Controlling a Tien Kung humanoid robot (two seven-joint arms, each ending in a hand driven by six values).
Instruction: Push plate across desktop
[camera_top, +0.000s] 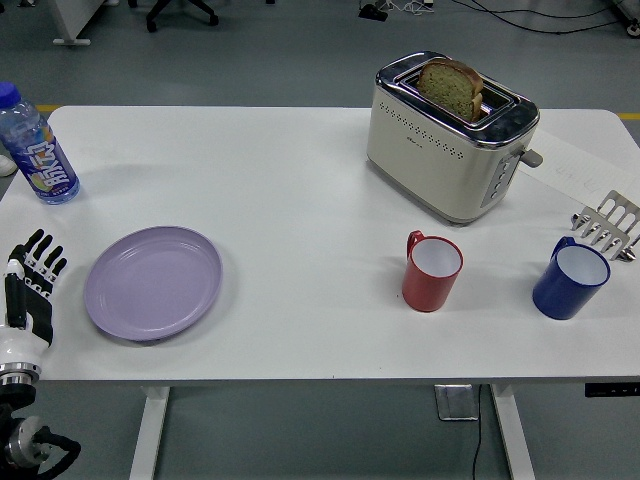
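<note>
A lilac plate (153, 282), round, shallow and bare, lies flat near the front-left of the white surface (300, 210), its rim close to the near edge. The left hand (30, 285) stands just beside the plate's left rim, apart from it, at the surface's left edge; its black fingers (40, 250) are extended and slightly spread, holding nothing. The forearm below it is cut off by the picture's lower-left corner, and the right hand does not appear. To the right, well apart from the plate, a red mug (432, 270) and a blue mug (571, 281) both stand upright, their white interiors visible; what they contain cannot be made out. Behind the blue mug, a pale slotted utensil (608, 225) lies at the right edge, partly cut off. Farther back, a cream-and-chrome toaster (450, 135) carries a slice of brown bread (452, 88) projecting from one slot. At the far left, a clear bottle (35, 147) with a blue cap and a printed label stands upright, well behind the plate. Nothing lies between the plate and the red mug.
</note>
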